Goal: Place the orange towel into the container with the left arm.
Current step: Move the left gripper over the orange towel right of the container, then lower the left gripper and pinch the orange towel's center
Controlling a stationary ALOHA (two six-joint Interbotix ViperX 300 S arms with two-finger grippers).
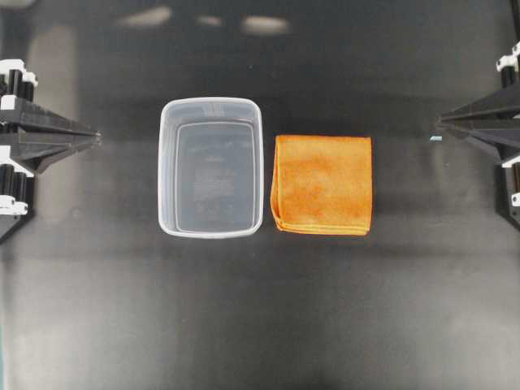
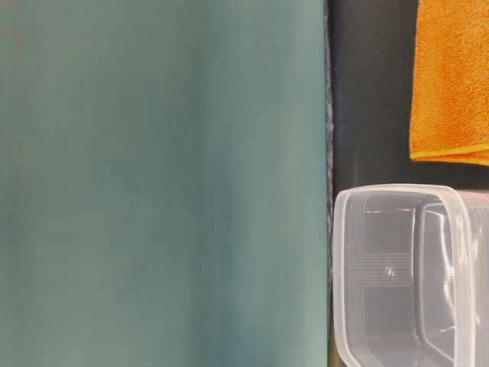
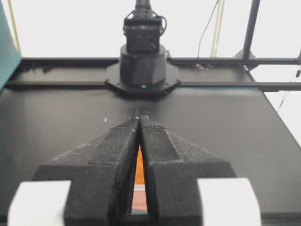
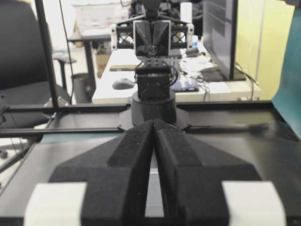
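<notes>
The orange towel (image 1: pixel 322 184) lies folded flat on the black table, just right of the container (image 1: pixel 211 166), a clear plastic tub standing empty at the middle. At table level the towel (image 2: pixel 451 80) and the container (image 2: pixel 412 275) show side by side with a narrow gap between them. My left gripper (image 1: pixel 97 139) rests at the far left edge, shut with nothing in it, well apart from the tub. In the left wrist view its tips (image 3: pixel 139 117) meet, and a sliver of orange towel (image 3: pixel 139 169) shows through the slit behind them. My right gripper (image 1: pixel 439 122) sits shut at the far right; its tips (image 4: pixel 154 122) touch.
The dark table (image 1: pixel 260 309) spreads bare around both objects. A teal wall panel (image 2: pixel 160 183) fills the left of the table-level view. The opposite arm's base (image 3: pixel 142 66) stands at the far table edge, beyond the towel.
</notes>
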